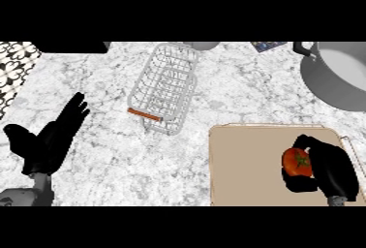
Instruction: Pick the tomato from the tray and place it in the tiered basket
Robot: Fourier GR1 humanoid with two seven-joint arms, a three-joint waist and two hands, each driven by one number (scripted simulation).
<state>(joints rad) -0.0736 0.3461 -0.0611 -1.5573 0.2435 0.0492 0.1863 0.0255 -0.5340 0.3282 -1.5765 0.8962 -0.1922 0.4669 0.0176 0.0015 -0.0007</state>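
The tomato (295, 162) is on the tray (243, 169), near the tray's right side, and it is red with a small green stem part on top. The right hand (330, 167) is around it: the black fingers curl over the top and the right of the tomato, and the thumb comes under it at the lower side, so the hand is closed on the tomato. I cannot tell if the tomato touches the tray surface or is already a little above it. The tray is beige and flat, and it lies at the lower right of the marble desk (236, 92). The basket (166, 87) is a white wire one, standing well apart from the tray, up and to the left of it, near the middle of the desk. A short orange bar (144, 115) shows at its lower edge. The left hand (49, 140) is at the left side of the view, open, with straight fingers pointing up, and it holds nothing. At the upper right there is a large grey pot (340, 72) with a dark handle, partly cut by the view's edge. A black and white patterned surface (13, 63) shows at the upper left corner.
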